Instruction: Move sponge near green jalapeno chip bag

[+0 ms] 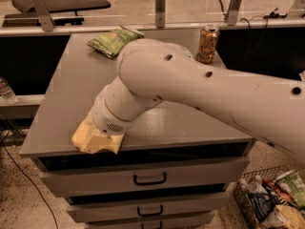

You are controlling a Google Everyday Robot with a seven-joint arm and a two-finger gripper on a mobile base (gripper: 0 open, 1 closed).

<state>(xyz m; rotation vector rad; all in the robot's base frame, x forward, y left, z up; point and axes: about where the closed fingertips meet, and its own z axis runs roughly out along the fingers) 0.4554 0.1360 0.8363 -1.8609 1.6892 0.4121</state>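
The pale yellow sponge [82, 135] lies at the front left edge of the grey cabinet top [71, 89]. My gripper [104, 142] is at the end of the big white arm, right down on the sponge and covering most of its right side. Sponge and gripper merge into one yellow mass, so the grip is hidden. The green jalapeno chip bag [112, 39] lies at the back left of the top, far from the sponge.
A gold drink can [208, 44] stands at the back right of the top. Drawers with dark handles [149, 179] fill the cabinet front. A wire basket of snack packets [274, 202] sits on the floor at right. A bottle [6, 90] stands on the left shelf.
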